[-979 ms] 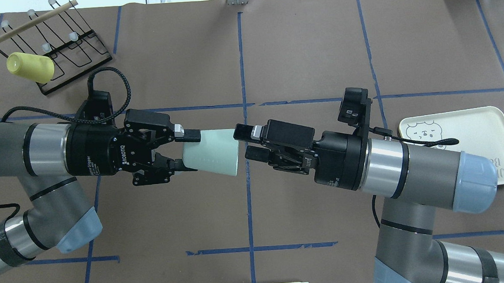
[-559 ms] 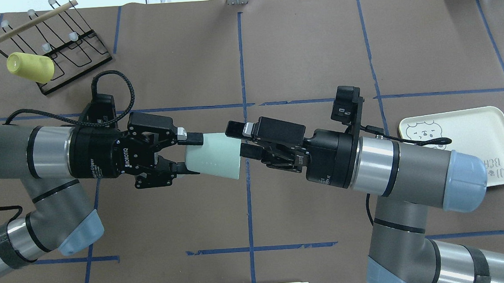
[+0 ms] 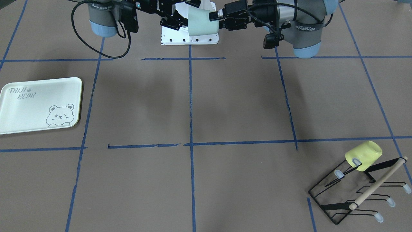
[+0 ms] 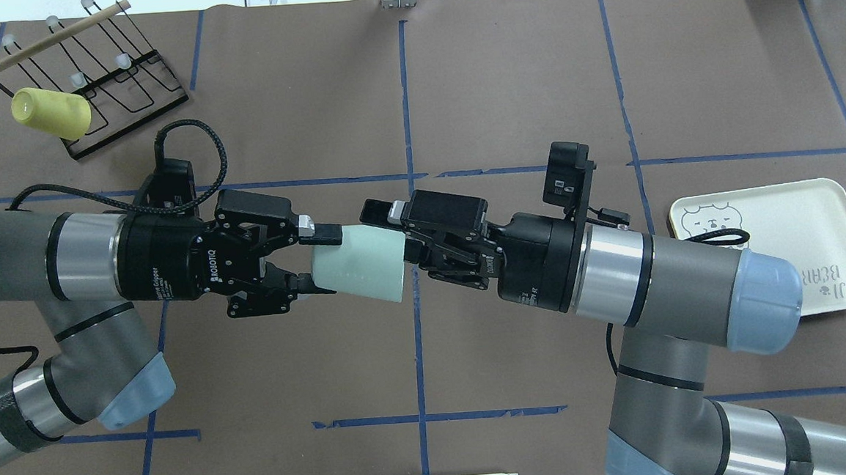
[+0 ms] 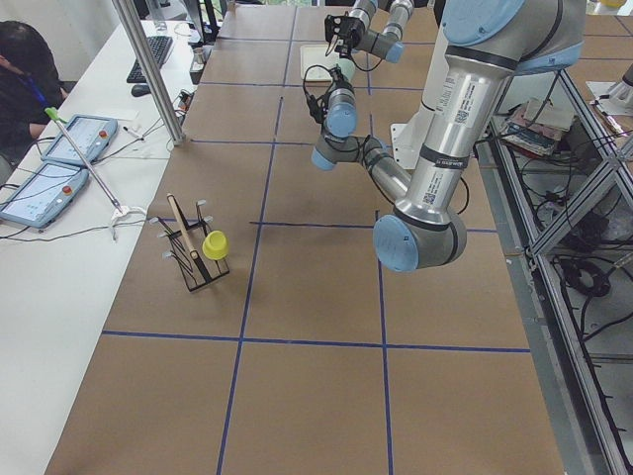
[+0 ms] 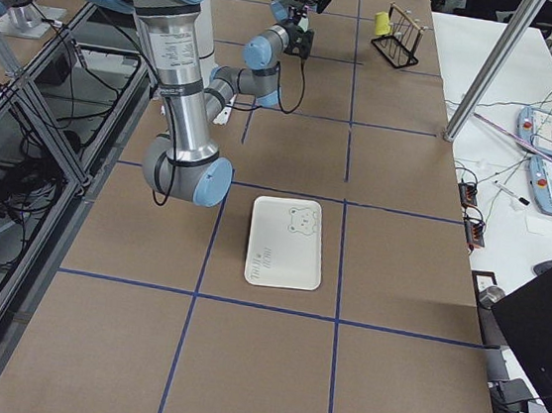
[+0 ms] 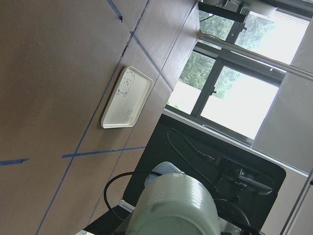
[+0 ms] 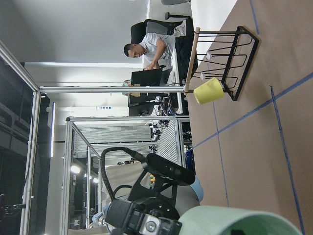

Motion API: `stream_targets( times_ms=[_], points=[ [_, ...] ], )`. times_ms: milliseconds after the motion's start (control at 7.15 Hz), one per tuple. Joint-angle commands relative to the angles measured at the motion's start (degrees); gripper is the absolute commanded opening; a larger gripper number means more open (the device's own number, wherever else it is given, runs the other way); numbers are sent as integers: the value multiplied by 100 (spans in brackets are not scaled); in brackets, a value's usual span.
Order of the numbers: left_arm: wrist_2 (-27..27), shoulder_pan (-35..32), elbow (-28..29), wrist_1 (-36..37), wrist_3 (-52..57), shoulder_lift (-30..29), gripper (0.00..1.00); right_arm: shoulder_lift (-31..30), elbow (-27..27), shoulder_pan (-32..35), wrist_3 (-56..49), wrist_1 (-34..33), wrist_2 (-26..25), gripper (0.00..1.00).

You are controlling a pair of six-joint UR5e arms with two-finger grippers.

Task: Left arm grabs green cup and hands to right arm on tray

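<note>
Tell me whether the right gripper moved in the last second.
Yes: overhead, the right gripper has slid toward the robot's left, farther across the central blue tape line, over the rim of the green cup.

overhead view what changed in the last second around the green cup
The right gripper slid further toward the left arm, so its open jaws now reach over the wide rim of the green cup instead of stopping at its edge. The left gripper stays shut on the cup's narrow end. The tray, yellow cup and rack did not move.

Cup (image 4: 359, 271) above table (image 4: 501, 78) centre, between left hand (image 4: 324, 261) and right hand (image 4: 393, 233), tray (image 4: 789, 226) right, rack (image 4: 136, 85) far-left
</note>
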Motion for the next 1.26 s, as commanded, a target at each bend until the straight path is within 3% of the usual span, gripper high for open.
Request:
stream_targets(
  times_ms=[0, 420, 559, 699, 839, 1119],
  points=[
    [0, 0, 0, 0, 0, 0, 48, 7, 9, 0, 76, -120, 1, 40],
    [44, 0, 0, 0, -9, -9, 48, 60, 9, 0, 76, -112, 1, 26],
    [53, 0, 0, 0, -26, -26, 48, 51, 9, 0, 67, -120, 1, 11],
    [53, 0, 0, 9, -244, -79, 58, 42, 9, 0, 23, -120, 10, 0],
    [53, 0, 0, 26, -229, -114, 100, 42, 9, 0, 5, -129, 10, 0],
    [61, -140, 149, 53, -167, -114, 100, 42, 18, 0, 5, -112, 36, 0]
  ],
)
